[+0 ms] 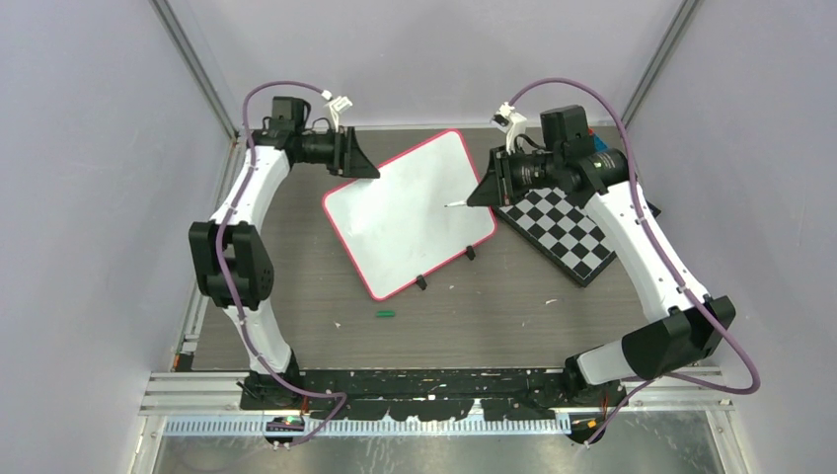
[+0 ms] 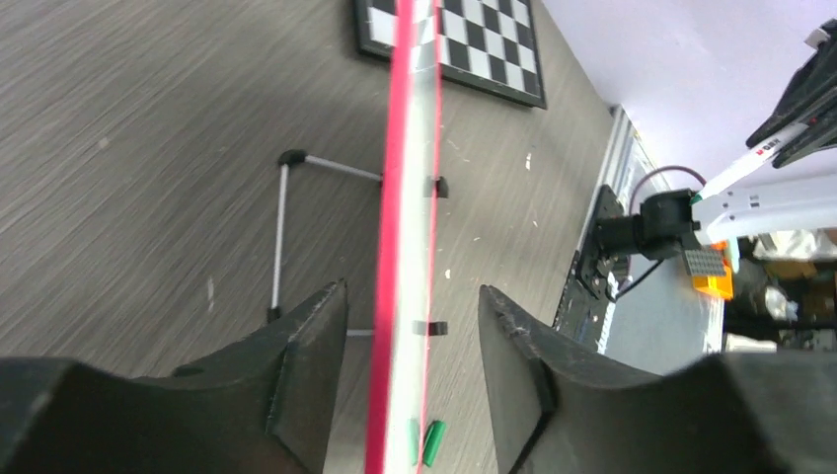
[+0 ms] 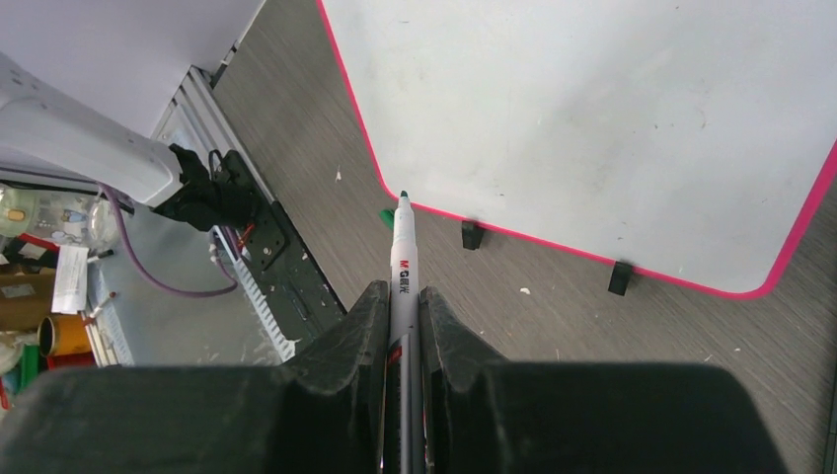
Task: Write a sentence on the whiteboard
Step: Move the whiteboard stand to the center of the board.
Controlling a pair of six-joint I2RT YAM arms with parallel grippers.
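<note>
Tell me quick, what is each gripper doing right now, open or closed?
Left gripper: open, straddling the whiteboard's edge without gripping it.
Right gripper: closed on the marker.

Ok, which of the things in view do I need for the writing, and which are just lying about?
In the job: white rectangular whiteboard with pink-red rim, straddled by the left hand; white green-tipped marker pen in the right hand.
Lying about: black-and-white checkered board; small green plastic piece.

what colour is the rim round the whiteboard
Pink-red rim on the whiteboard; it shows clearest in the right wrist view.
</note>
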